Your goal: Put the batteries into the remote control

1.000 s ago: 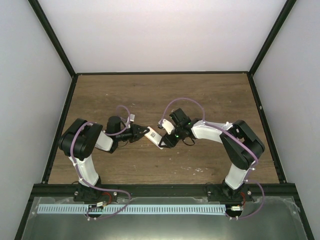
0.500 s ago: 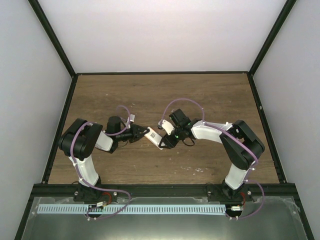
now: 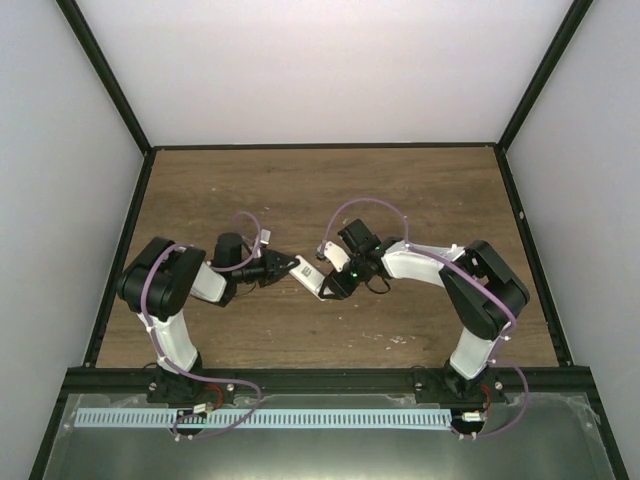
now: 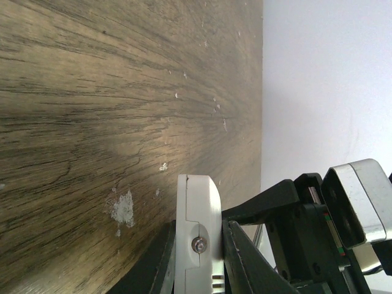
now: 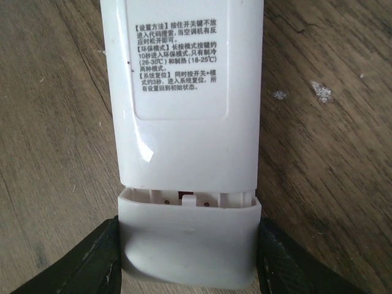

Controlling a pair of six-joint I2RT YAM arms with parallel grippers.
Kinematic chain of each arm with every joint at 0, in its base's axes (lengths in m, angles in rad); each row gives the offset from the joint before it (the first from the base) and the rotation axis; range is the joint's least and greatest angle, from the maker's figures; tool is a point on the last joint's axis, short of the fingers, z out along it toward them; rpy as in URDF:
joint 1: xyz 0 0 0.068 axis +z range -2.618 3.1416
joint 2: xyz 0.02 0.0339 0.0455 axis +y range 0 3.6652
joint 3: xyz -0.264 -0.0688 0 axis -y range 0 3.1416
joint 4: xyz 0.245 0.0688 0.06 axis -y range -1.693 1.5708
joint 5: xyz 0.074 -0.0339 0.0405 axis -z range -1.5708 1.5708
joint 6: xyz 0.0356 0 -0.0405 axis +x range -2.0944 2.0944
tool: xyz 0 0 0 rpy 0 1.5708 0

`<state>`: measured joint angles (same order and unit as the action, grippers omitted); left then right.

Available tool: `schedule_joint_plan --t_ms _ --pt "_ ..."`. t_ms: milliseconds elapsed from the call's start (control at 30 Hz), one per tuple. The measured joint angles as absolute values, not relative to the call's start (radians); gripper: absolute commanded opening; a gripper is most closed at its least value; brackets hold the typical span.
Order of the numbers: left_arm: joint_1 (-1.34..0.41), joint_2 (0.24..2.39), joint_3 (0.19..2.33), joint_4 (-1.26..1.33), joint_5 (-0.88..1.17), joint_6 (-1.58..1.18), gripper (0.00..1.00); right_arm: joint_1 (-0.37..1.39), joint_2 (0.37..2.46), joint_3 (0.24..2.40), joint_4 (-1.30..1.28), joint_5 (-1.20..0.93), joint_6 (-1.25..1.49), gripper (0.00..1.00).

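Observation:
The white remote control (image 3: 307, 273) is held back side up just above the table between both arms. My left gripper (image 3: 287, 267) is shut on one end of it; in the left wrist view the remote (image 4: 197, 226) sits edge-on between the two fingers (image 4: 245, 257). My right gripper (image 3: 329, 285) is shut on the plain white cover piece (image 5: 187, 245) at the remote's other end. The remote's back carries a printed label (image 5: 177, 61). A narrow gap between cover and body shows the compartment's inner wall. The orange batteries are not in view.
The brown wooden table (image 3: 420, 190) has white scuff marks (image 4: 121, 207). Black frame rails (image 3: 320, 146) and white walls bound it at the back and sides. A metal shelf (image 3: 320, 430) lies beyond the near edge.
My right gripper has crept slightly left toward the left gripper. The remote stays held between both grippers and has hardly shifted.

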<state>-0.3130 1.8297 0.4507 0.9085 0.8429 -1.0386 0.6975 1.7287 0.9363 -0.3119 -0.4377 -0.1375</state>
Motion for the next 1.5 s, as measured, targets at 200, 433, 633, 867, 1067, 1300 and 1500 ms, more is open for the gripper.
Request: schedule_joint_plan --t_ms 200,433,633,867,1067,1300,1500 --pt "-0.313 1.830 0.451 0.904 0.845 -1.039 0.00 0.704 1.729 0.952 -0.339 -0.429 -0.118 0.49" --pt "-0.313 1.830 0.451 0.902 0.847 -1.039 0.00 0.717 1.742 0.974 -0.364 -0.412 -0.107 0.52" --pt "-0.313 1.830 0.451 0.900 0.847 -1.039 0.00 0.732 1.753 0.974 -0.362 -0.396 -0.096 0.55" --pt "-0.313 1.830 0.451 0.900 0.847 -1.039 0.00 0.738 1.755 0.974 -0.361 -0.387 -0.096 0.60" --pt "-0.313 1.830 0.451 0.901 0.844 -1.039 0.00 0.744 1.755 0.974 -0.362 -0.381 -0.097 0.72" --pt "-0.313 1.830 0.451 0.903 0.839 -1.039 0.00 0.749 1.712 0.976 -0.366 -0.376 -0.101 0.82" --pt "-0.313 1.828 0.451 0.903 0.835 -1.039 0.00 0.749 1.661 0.993 -0.372 -0.351 -0.104 0.83"
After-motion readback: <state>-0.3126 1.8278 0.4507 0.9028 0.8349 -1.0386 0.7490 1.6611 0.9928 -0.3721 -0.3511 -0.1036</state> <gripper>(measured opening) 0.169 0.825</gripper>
